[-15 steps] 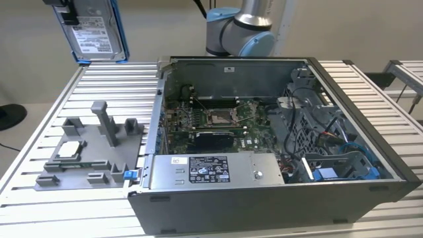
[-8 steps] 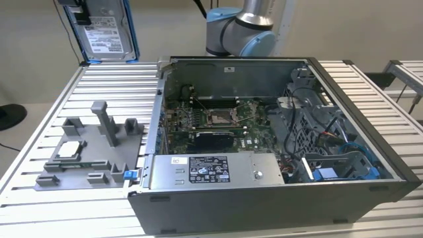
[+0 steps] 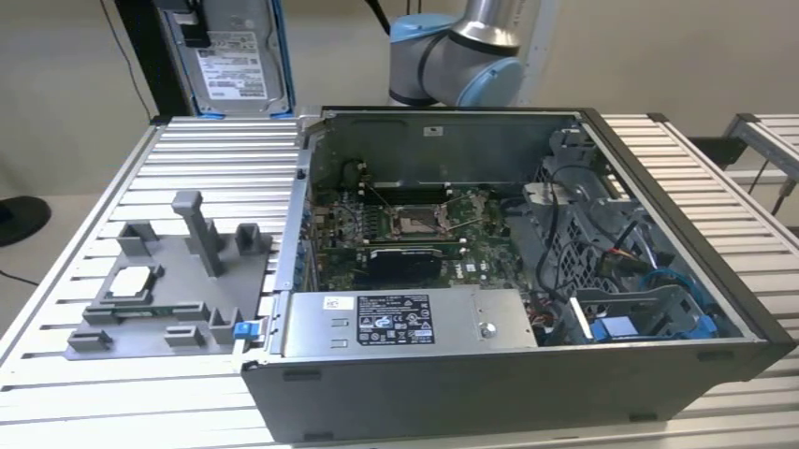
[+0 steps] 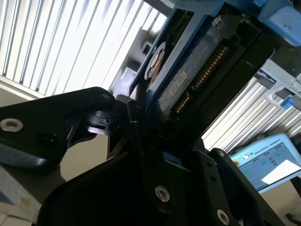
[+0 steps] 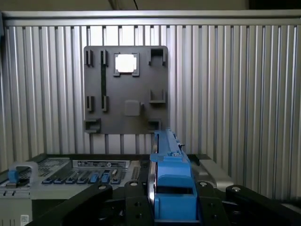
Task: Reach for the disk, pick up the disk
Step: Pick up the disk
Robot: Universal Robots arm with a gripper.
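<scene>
The disk (image 3: 235,65) hangs upright in the air above the table's far corner at the exterior view's left, a silver-grey drive with a white label and a blue bracket along its edges. My gripper (image 3: 187,23) is shut on it from the top. The first wrist view shows the disk (image 5: 171,183) edge-on, its blue bracket clamped between the black fingers (image 5: 134,205) of the gripper (image 5: 171,209). In the second wrist view the disk (image 4: 188,80) slants away from the gripper (image 4: 155,136), its connector edge showing.
An open computer case (image 3: 736,318) sits mid-table with a motherboard and a grey stickered box (image 3: 399,323) inside. A grey fixture plate (image 3: 163,309) with a small square chip (image 3: 131,281) lies at the exterior view's left. The table is slatted aluminium (image 3: 675,178).
</scene>
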